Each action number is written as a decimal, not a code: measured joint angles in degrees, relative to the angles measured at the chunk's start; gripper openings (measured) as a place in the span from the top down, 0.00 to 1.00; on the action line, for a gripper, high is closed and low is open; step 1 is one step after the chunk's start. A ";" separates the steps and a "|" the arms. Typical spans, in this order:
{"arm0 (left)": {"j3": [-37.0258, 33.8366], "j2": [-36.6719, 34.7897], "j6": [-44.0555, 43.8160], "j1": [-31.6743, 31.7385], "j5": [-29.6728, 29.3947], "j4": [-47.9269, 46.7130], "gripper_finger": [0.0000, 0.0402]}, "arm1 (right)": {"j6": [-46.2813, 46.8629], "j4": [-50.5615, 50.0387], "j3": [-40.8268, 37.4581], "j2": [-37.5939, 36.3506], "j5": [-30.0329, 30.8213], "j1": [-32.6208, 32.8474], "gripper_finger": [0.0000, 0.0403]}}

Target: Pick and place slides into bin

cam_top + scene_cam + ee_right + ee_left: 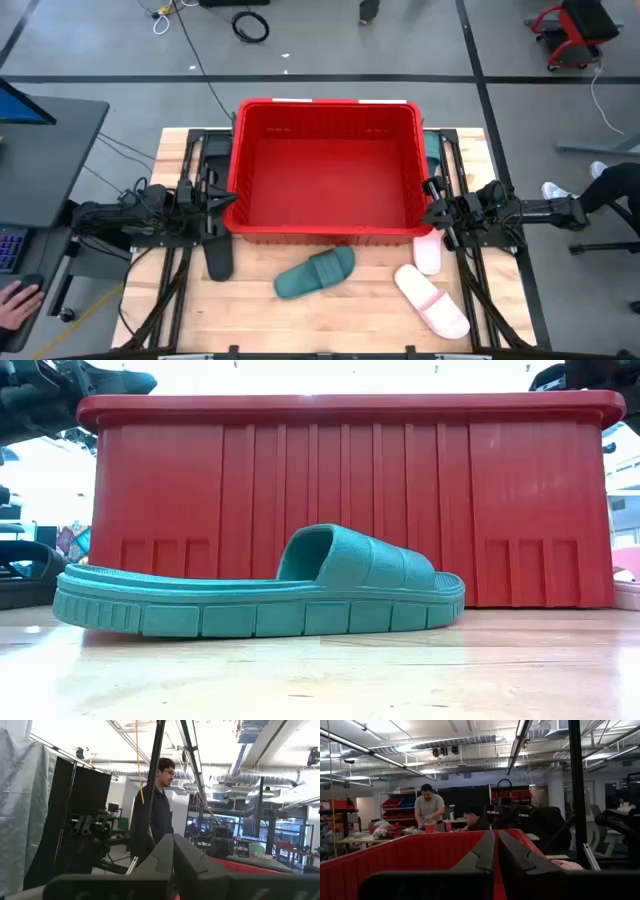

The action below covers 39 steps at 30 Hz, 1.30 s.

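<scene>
Slides (316,273), teal, pale pink and black, lie by the red bin (327,232); both claws closed, empty.

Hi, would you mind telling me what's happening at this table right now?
Nothing is being handled yet. The red bin sits empty in the middle of the table. The left gripper and the right gripper are both shut and hold nothing, one at each side of the bin near its rim. Six slides lie on the table outside it: a teal slide in front, a pink slide to its right, another pink slide by the bin's front right corner, another teal slide by the bin's right side, and two black slides on the left.
</scene>
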 joint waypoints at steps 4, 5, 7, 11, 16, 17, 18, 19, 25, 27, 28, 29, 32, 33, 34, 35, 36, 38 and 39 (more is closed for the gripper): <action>-0.02 0.01 -0.02 0.02 0.00 0.00 0.93 | 0.02 -0.01 0.00 0.00 0.00 0.00 0.97; -0.02 0.02 0.00 0.02 0.00 0.00 0.92 | 0.01 0.00 0.00 -0.02 0.00 -0.01 0.97; -0.02 0.00 -0.02 0.00 0.00 0.00 0.91 | 0.00 -0.02 0.00 -0.02 0.00 0.00 0.97; -0.02 0.01 -0.02 0.01 0.00 0.00 0.91 | 0.02 -0.01 0.00 -0.01 0.00 -0.01 0.97; 0.00 0.00 -0.02 0.02 -0.02 0.00 0.93 | 0.02 -0.02 0.00 -0.02 0.00 0.00 0.97; -0.02 0.02 0.00 0.00 -0.02 0.00 0.94 | 0.00 -0.02 0.00 -0.01 0.00 -0.01 0.97; -0.01 0.01 -0.02 0.01 -0.01 0.00 0.94 | 0.02 -0.01 0.00 0.00 0.00 0.00 0.97; -0.02 0.00 -0.02 0.01 0.00 0.00 0.94 | 0.02 -0.02 0.00 0.00 0.00 0.00 0.97; 0.00 0.01 -0.01 0.01 0.00 0.00 0.92 | 0.01 -0.01 0.00 -0.01 0.00 0.00 0.97; 0.00 0.01 -0.02 0.01 0.00 0.00 0.91 | 0.01 -0.01 0.00 -0.01 0.00 0.00 0.97; -0.02 0.02 0.00 0.01 0.00 0.00 0.91 | 0.00 0.00 0.00 -0.02 0.00 -0.02 0.97; -0.02 0.00 -0.02 0.02 0.00 0.00 0.91 | 0.01 0.00 0.00 0.00 0.00 -0.01 0.97; -0.02 0.02 0.00 0.01 0.00 0.00 0.91 | 0.00 -0.02 0.00 0.00 0.00 0.00 0.97; -0.02 0.02 -0.01 0.02 0.00 0.00 0.92 | 0.00 0.00 0.00 -0.01 0.00 0.00 0.97; -0.02 0.01 -0.02 0.01 0.00 0.00 0.92 | 0.02 -0.02 0.00 0.00 0.00 0.00 0.97; -0.02 0.00 -0.02 0.00 0.00 0.00 0.93 | 0.02 0.00 0.00 0.00 0.00 0.00 0.97; -0.02 0.01 0.00 0.02 0.00 0.00 0.93 | 0.02 -0.01 0.00 -0.02 0.00 -0.01 0.97; -0.02 0.00 -0.02 0.02 -0.02 0.00 0.94 | 0.02 -0.01 0.00 -0.01 0.00 0.00 0.97; -0.02 0.00 -0.02 0.02 0.00 0.00 0.94 | 0.01 -0.01 0.00 -0.01 0.00 0.00 0.97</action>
